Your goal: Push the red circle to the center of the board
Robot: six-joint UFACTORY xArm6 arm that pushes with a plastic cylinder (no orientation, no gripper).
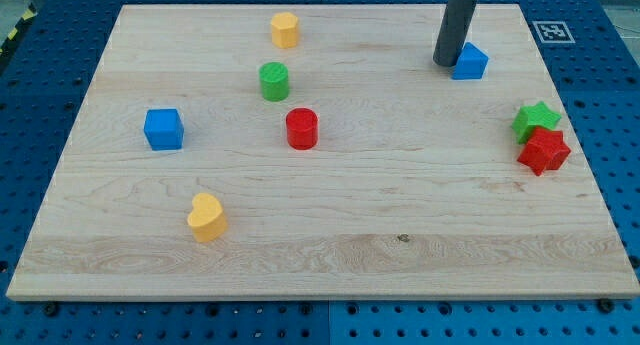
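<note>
The red circle [302, 128] is a short red cylinder standing on the wooden board [400, 205], a little left of the board's middle. My tip [446, 63] is the lower end of a dark rod that comes down from the view's top right. It rests on the board far to the right of and above the red circle, right beside the left side of a blue block [470, 61].
A green circle [274, 81] stands just above-left of the red circle, a yellow block [285, 30] above that. A blue cube [163, 129] is at left, a yellow heart [207, 217] at lower left. A green star [536, 119] and a red star [543, 151] touch at the right edge.
</note>
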